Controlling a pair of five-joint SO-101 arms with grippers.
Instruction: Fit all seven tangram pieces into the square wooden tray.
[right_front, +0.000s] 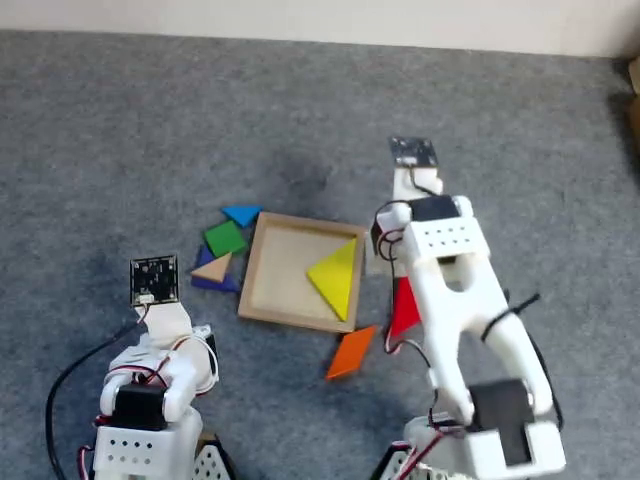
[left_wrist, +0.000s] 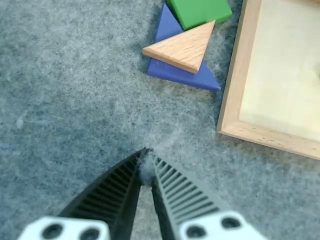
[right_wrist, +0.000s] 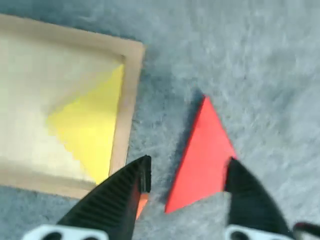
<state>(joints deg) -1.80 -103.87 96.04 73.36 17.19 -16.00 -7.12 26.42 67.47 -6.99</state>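
Observation:
The square wooden tray (right_front: 246, 272) lies mid-table with a yellow triangle (right_front: 338, 275) inside it at its right side. My right gripper (right_wrist: 189, 171) is open, fingers on either side of a red triangle (right_wrist: 204, 150) that lies on the carpet just outside the tray rim (right_wrist: 127, 100). The red triangle (right_front: 404, 305) is partly under the right arm (right_front: 450, 270). My left gripper (left_wrist: 146, 161) is shut on nothing, low over bare carpet, short of a wood-coloured triangle (left_wrist: 185, 47) lying on a dark blue triangle (left_wrist: 172, 70), with a green square (left_wrist: 197, 10) beyond.
An orange parallelogram (right_front: 352, 352) lies below the tray's lower right corner. A small blue triangle (right_front: 241, 214) and the green square (right_front: 225, 238) sit at the tray's upper left. Grey carpet stretches open above and to the left.

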